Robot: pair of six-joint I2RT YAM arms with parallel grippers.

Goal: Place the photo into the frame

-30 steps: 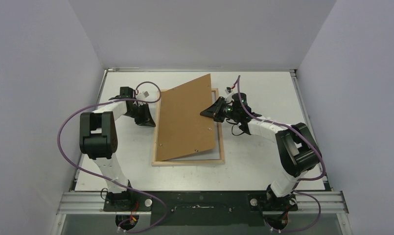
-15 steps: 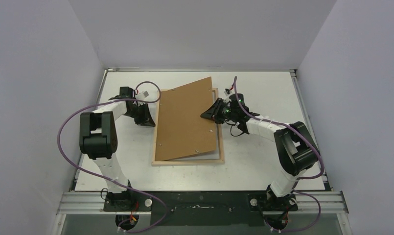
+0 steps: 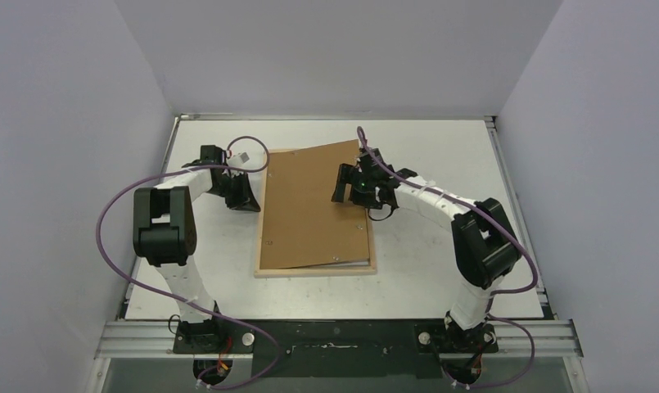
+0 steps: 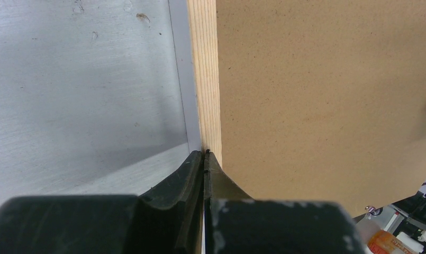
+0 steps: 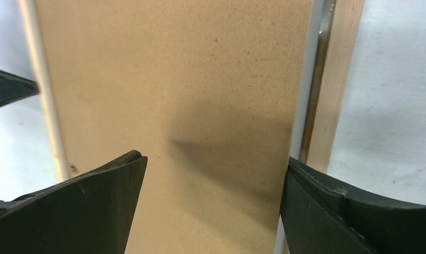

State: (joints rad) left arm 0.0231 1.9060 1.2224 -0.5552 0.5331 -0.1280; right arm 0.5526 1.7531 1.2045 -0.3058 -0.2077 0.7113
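Left gripper (image 4: 205, 154): jaws are sitting clenched flat together with nothing between them, tips touching the left slat of the frame (image 4: 206, 79). Right gripper (image 5: 213, 159): jaws are hanging spread wide, gripping nothing, over the right part of the brown panel (image 5: 173, 79). Can't tell if the tips are touching it.

Panel is lying in the frame, slightly skewed. Its far right corner is overlapping the far slat, and its near edge is leaving a thin wedge gap to the near slat. A pale strip is showing between the panel's right edge and the right slat in the right wrist view; can't tell what it is.

Frame is lying flat mid-surface (image 3: 440, 270), between the two arms. Photo is hidden in every view, with the panel covering nearly the whole opening. Left arm is reaching in from the left side, right arm is reaching across the right slat.
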